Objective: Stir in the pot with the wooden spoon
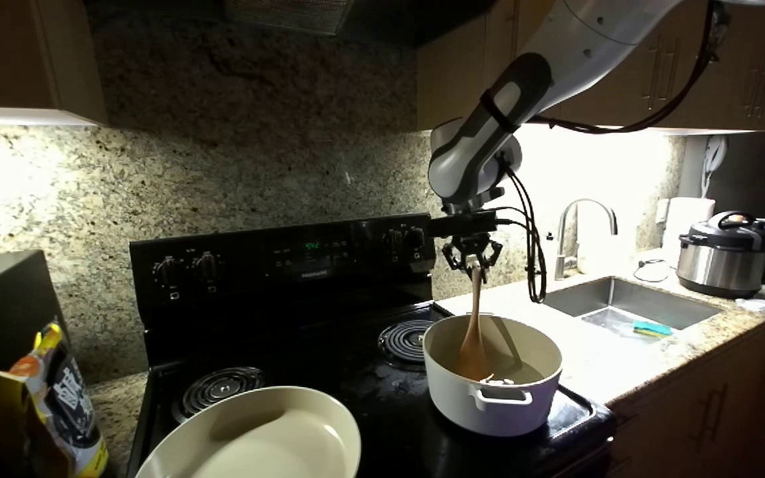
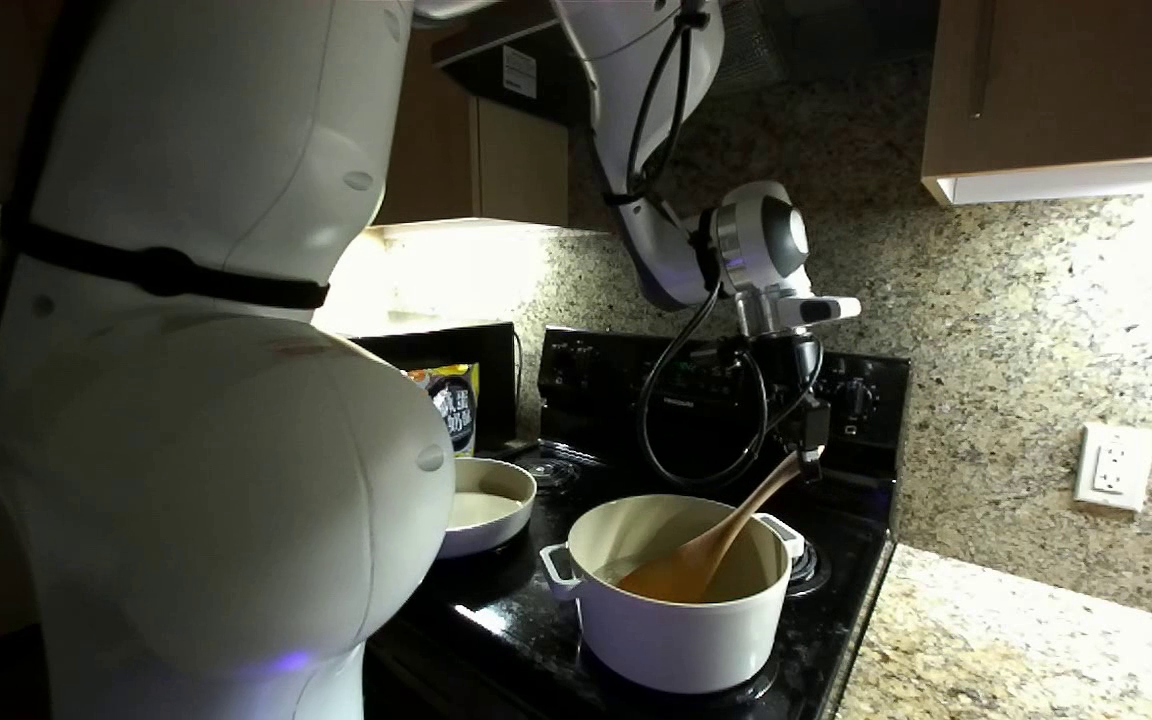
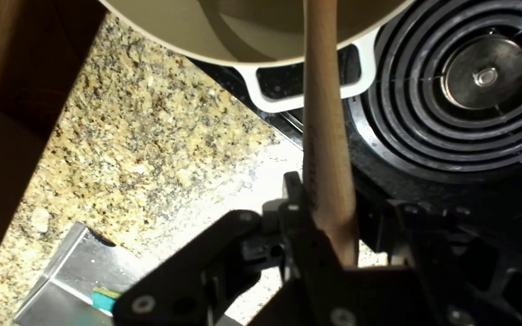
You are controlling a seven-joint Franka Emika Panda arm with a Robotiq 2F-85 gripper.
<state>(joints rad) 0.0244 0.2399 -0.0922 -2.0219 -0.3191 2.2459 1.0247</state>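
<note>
The white pot (image 1: 489,410) stands on the stove's front burner area, and it also shows in an exterior view (image 2: 676,645) and at the top of the wrist view (image 3: 175,27). The wooden spoon (image 1: 473,342) leans in the pot, its bowl end down inside and its handle rising above the rim, as in an exterior view (image 2: 701,555). My gripper (image 1: 475,265) is above the pot's back edge, shut on the spoon's handle end. In the wrist view the handle (image 3: 326,136) lies between the fingers (image 3: 331,199). A few small white pieces (image 1: 499,381) show in the pot.
A wide shallow white bowl (image 1: 279,431) stands on the stove beside the pot. A bare coil burner (image 1: 406,340) lies behind the pot. The counter has a sink (image 1: 578,299) with a sponge (image 1: 651,328), a tap (image 1: 562,232) and a steel cooker (image 1: 724,265).
</note>
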